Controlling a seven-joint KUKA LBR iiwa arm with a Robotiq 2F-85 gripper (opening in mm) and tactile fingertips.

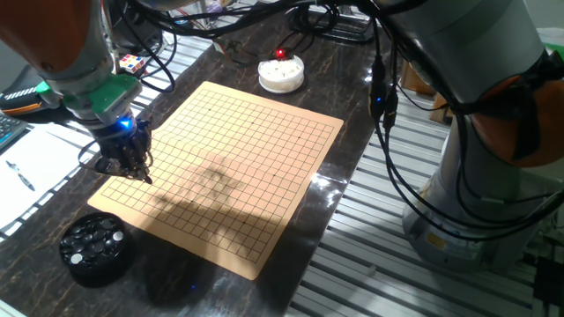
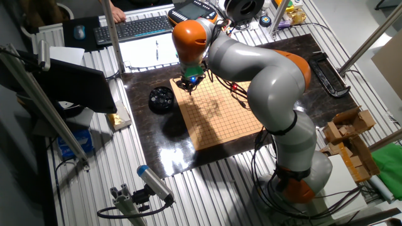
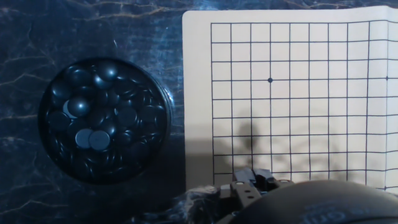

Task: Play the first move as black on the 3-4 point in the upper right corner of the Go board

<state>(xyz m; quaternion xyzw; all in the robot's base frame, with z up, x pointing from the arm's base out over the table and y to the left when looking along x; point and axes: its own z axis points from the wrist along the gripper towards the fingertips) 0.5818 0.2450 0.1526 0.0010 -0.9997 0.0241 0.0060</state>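
The Go board [image 1: 238,167] lies bare on the dark table, with no stone on its grid. Several glossy black stones [image 3: 102,118] lie in a round black bowl [image 1: 97,271] off the board's near left corner. My gripper [image 1: 139,172] hangs over the board's left edge beside that corner, a short way from the bowl. In the hand view the fingertips [image 3: 241,186] stand close together at the bottom, over the board [image 3: 298,93], with the bowl [image 3: 41,121] to their left. No stone is between them. The other fixed view shows the gripper [image 2: 188,86] at the board's far corner [image 2: 217,116].
A white round container [image 1: 281,76] stands beyond the board's far corner. Black cables [image 1: 388,132] hang along the table's right side. A colour cube [image 1: 132,62], papers and a pen [image 1: 19,172] lie at the left.
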